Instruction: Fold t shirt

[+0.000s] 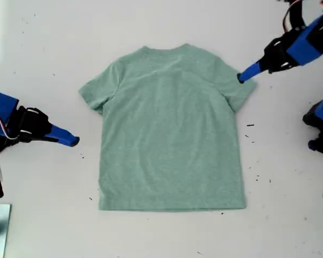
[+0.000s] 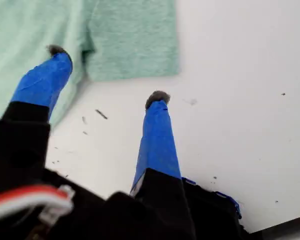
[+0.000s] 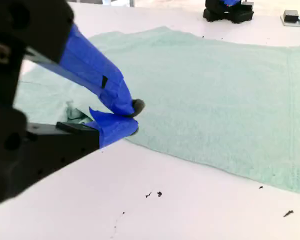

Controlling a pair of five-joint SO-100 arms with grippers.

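White table — t shirt spread flat.

Exterior cam hangs overhead, looking straight down on the whole white counter with the t shirt flat in the middle. First wrist cam sits close behind my first end effector, tilted down at a sleeve. Second wrist cam rides low behind my second end effector, facing across the shirt. All three share that shirt.
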